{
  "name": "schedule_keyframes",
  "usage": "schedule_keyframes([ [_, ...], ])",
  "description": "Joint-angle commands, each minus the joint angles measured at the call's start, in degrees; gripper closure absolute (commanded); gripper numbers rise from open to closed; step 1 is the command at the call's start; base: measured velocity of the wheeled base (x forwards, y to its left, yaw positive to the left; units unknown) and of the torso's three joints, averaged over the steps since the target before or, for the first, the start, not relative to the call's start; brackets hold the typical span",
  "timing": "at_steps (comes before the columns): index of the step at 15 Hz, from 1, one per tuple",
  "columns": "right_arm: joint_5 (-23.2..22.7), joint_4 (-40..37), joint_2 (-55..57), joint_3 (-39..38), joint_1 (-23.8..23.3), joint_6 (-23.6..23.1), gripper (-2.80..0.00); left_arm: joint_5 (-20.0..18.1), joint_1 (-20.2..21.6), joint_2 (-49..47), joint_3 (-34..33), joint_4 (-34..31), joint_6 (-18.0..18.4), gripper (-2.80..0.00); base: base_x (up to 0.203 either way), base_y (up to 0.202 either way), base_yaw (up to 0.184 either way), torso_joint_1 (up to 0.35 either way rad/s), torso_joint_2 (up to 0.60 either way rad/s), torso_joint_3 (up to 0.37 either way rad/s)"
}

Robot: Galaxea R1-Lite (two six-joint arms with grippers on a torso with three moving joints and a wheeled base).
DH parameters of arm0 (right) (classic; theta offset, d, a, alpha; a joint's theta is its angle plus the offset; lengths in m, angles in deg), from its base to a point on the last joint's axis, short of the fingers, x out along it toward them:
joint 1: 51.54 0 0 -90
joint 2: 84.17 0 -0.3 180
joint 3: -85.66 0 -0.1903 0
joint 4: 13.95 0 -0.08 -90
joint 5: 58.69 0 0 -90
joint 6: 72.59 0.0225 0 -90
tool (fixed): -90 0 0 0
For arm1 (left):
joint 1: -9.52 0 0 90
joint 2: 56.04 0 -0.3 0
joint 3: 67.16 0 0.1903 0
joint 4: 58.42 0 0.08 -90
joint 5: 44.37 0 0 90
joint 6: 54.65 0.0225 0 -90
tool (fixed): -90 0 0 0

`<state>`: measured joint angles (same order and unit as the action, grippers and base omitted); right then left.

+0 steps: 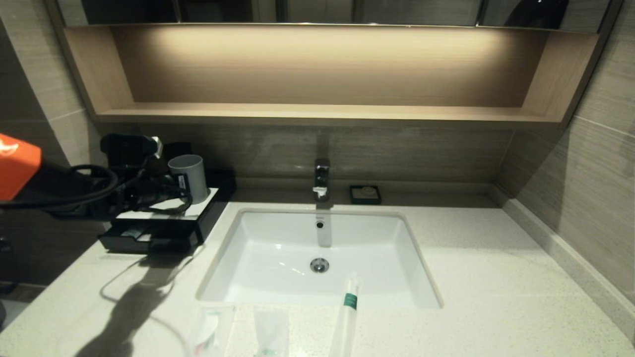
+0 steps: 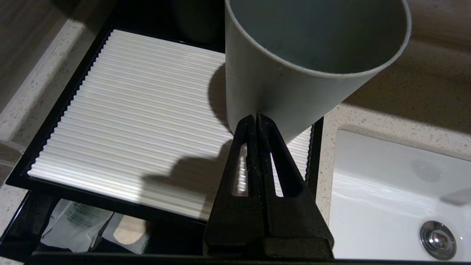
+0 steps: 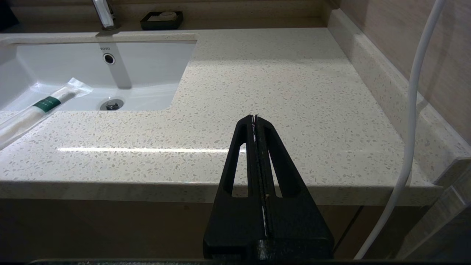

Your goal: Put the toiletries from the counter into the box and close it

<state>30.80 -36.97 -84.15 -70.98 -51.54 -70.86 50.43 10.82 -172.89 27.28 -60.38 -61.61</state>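
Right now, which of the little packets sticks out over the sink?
The long white stick pack with the green band. Its far end hangs over the sink's near edge, while the two flat sachets lie wholly on the counter.

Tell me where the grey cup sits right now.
In the head view the grey cup stands upright on the box, left of the sink; the left gripper hovers beside it.

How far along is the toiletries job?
Early. Done: the box has its drawer slid open, with wrapped packets visible inside. In hand: nothing; the left tool is shut and empty over the box top beside the grey cup. Left: the stick pack and two sachets lie on the counter; drawer unclosed. Right tool parked, shut.
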Motion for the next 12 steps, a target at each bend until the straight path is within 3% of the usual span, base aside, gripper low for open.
schedule_keyframes([
  [1,-0.02,0.09,0.06,0.00,0.00,0.03,0.00,0.02,0.00,-1.50,0.89,0.13,-0.07,0.00,0.000,0.000,0.000,0.000,0.00,0.000],
  [12,-0.02,0.04,0.06,0.00,0.00,0.03,0.00,0.04,-0.15,-5.84,7.10,0.04,-0.16,0.00,0.000,0.000,0.000,0.000,0.00,0.000],
])
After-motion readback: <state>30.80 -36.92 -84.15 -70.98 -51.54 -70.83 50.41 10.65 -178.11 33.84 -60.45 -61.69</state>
